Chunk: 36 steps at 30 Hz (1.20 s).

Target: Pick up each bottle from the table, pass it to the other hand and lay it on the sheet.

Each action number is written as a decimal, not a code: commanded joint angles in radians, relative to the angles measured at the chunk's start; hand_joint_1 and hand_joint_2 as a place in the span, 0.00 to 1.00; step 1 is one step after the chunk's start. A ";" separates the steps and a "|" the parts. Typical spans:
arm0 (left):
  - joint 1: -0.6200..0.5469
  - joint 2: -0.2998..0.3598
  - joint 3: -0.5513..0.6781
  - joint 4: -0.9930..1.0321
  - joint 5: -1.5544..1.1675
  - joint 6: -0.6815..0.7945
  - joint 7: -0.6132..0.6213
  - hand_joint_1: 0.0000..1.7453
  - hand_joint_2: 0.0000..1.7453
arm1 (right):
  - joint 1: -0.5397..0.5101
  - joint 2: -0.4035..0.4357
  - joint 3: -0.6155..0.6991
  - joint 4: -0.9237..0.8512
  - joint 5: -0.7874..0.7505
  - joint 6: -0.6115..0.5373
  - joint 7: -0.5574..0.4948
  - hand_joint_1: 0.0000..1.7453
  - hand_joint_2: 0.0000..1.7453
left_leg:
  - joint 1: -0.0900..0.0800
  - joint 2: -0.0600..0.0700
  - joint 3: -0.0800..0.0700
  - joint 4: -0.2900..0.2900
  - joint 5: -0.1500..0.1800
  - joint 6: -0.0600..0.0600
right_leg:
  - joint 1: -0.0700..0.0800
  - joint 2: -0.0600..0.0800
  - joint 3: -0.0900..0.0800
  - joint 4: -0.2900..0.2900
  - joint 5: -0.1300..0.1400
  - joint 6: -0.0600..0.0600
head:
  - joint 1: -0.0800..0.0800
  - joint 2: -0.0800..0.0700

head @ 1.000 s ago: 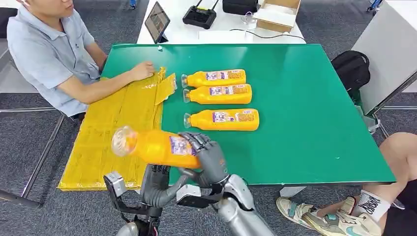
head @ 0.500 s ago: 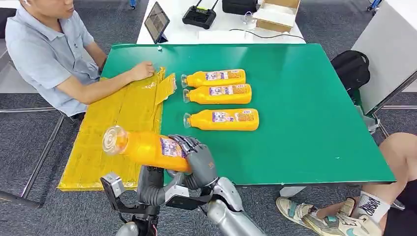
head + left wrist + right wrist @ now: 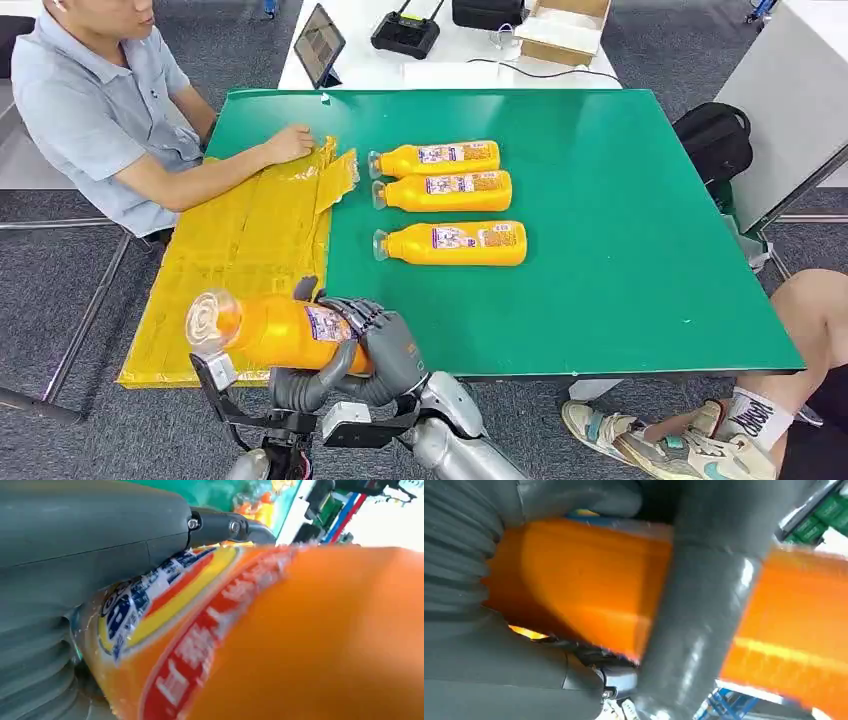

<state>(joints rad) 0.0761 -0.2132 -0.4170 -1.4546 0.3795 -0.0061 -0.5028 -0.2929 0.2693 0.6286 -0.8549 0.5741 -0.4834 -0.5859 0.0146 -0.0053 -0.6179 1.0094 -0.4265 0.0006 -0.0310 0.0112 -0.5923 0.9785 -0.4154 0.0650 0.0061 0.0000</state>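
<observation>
1. At the far left a seated person [image 3: 95, 110] is seen beside the tabletop [image 3: 620, 250], one hand [image 3: 290, 143] resting on the far edge of the yellow sheet [image 3: 240, 250], probably to keep it flat
2. The sheet is spread over the left strip of the green tabletop, and no bottle is lying on it yet
3. Near the front edge a held bottle [image 3: 275, 330] is carried on its side, its clear cap end pointing left over the sheet's near corner; judged from this, the handover is under way, so the bottle is kept level for laying down
4. The left robot hand [image 3: 305, 375] is wrapped under and around the bottle's middle, and in the left wrist view its label [image 3: 165, 605] is pressed against the palm
5. The right robot hand [image 3: 385, 345] is at the base end, a thick finger [image 3: 696, 630] crossing the orange body in the right wrist view
6. Which robot hand bears the weight cannot be told, since the contact points are hidden and both wrist views are blurred
7. Further right three bottles [image 3: 450, 243] lie in a row on the tabletop, caps pointing left, waiting
8. At the right edge a second person's leg and shoes [image 3: 680, 440] are cut off by the frame
</observation>
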 commanded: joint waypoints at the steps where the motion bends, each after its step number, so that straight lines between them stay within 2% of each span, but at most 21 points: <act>1: -0.052 0.002 -0.008 0.026 0.051 -0.067 0.010 1.00 1.00 | -0.007 -0.038 0.099 0.090 -0.008 0.056 -0.030 0.01 1.00 | 0.001 -0.001 0.003 -0.001 -0.001 0.001 | 0.001 -0.002 0.004 -0.001 -0.001 -0.002 | 0.000 0.000; 27: -0.049 -0.001 0.009 0.017 0.056 -0.067 0.007 1.00 1.00 | 0.001 -0.045 0.102 0.077 0.014 0.028 -0.018 0.00 1.00 | 0.001 -0.002 0.004 -0.001 -0.001 0.001 | 0.002 -0.004 0.005 -0.002 -0.002 -0.003 | 0.000 0.000; 28: -0.049 0.000 0.012 0.017 0.056 -0.067 0.007 1.00 1.00 | 0.003 -0.049 0.105 0.072 0.022 0.020 -0.017 0.00 0.00 | 0.001 -0.002 0.003 -0.001 0.000 0.001 | 0.002 -0.004 0.004 -0.002 -0.001 -0.003 | 0.000 0.000; 32: -0.051 -0.005 0.052 0.003 0.024 -0.028 -0.024 1.00 1.00 | 0.031 -0.076 0.119 -0.008 0.068 -0.052 -0.022 0.00 0.00 | 0.001 -0.003 0.004 -0.001 -0.001 0.001 | 0.002 -0.005 0.006 -0.002 -0.002 -0.003 | 0.000 0.000; 36: -0.031 0.007 0.095 -0.047 -0.068 -0.032 -0.033 1.00 1.00 | 0.081 -0.124 0.101 -0.162 0.089 -0.075 -0.007 0.00 0.00 | 0.001 -0.002 0.001 0.000 0.000 0.000 | 0.001 -0.003 0.002 -0.001 -0.001 -0.002 | 0.000 0.000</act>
<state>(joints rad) 0.0928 -0.2132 -0.3727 -1.4611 0.4035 -0.0393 -0.5234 -0.2901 0.2369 0.6752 -0.8599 0.6306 -0.5330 -0.6031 0.0146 -0.0044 -0.6179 1.0094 -0.4265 0.0006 -0.0310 0.0115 -0.5934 0.9784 -0.4153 0.0650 0.0065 0.0000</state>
